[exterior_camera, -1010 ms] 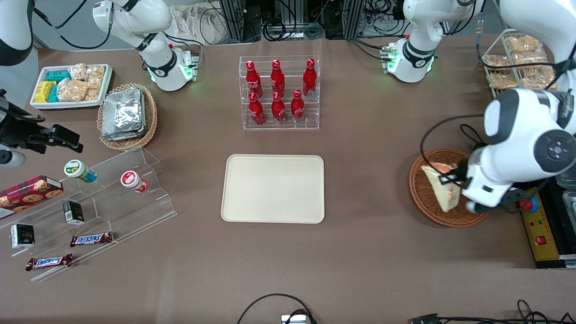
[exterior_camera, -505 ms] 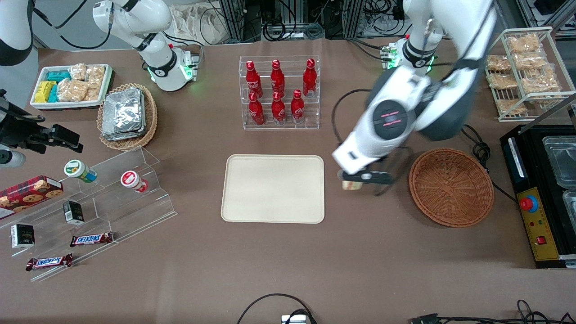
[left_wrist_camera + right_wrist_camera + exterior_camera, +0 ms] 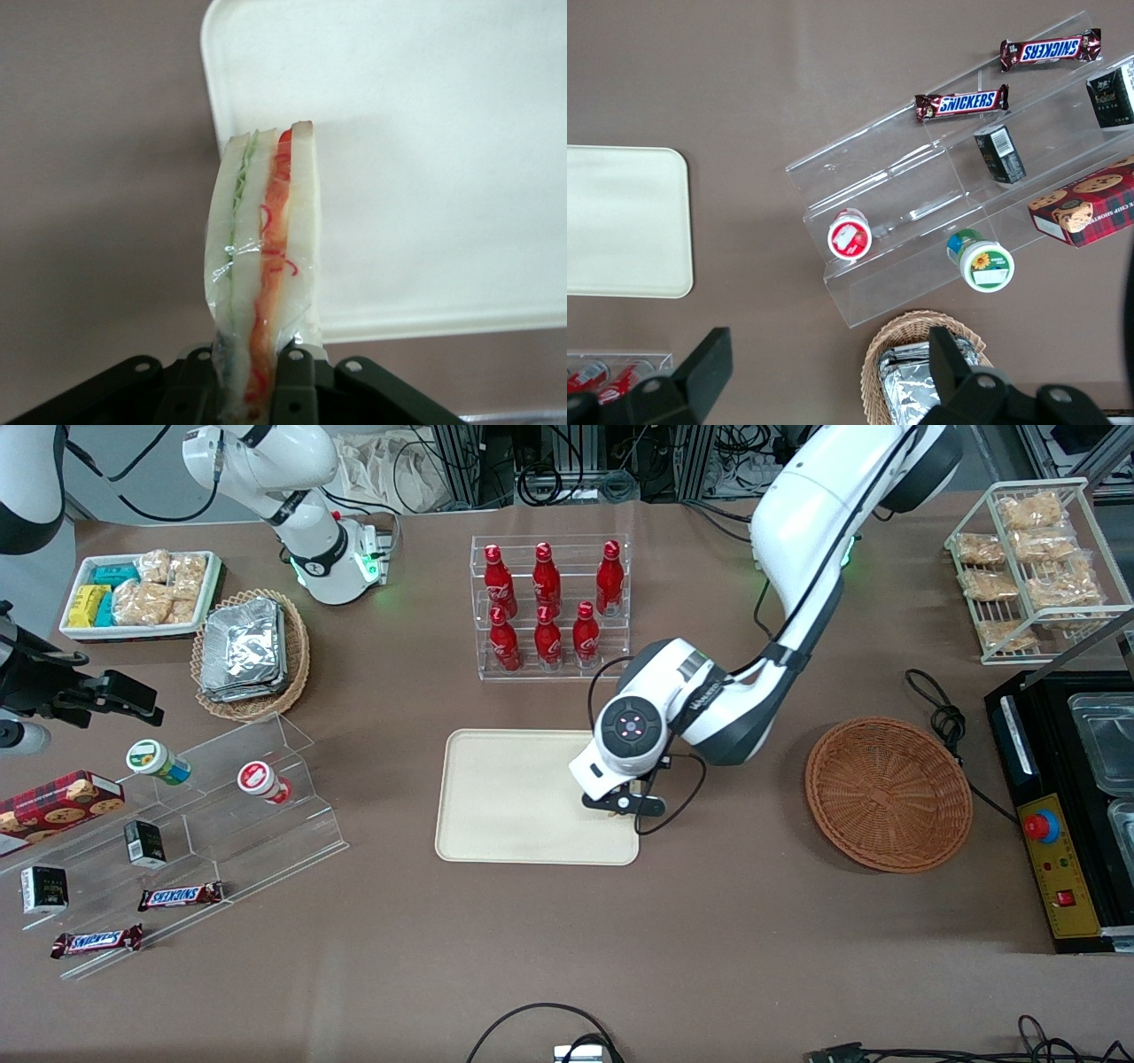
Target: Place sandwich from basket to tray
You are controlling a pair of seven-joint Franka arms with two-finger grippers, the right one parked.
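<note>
Gripper [image 3: 617,804] over tray [image 3: 514,806], at the edge toward the working arm's end; fingers hidden under wrist housing. Basket [image 3: 889,793] on table, well apart from tray, toward working arm's end. Rack of red bottles [image 3: 549,607] farther from the camera than the tray.

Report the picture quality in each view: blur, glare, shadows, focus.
Front view: sharp and evenly lit; the arm throws a soft shadow on the tray, and the gripper hangs over the tray's edge nearest the empty basket. Left wrist view: the sandwich is soft-focused, its clear wrap glinting, and the tray looks washed out. Right wrist view: crisp, with faint reflections on the acrylic shelf.
</note>
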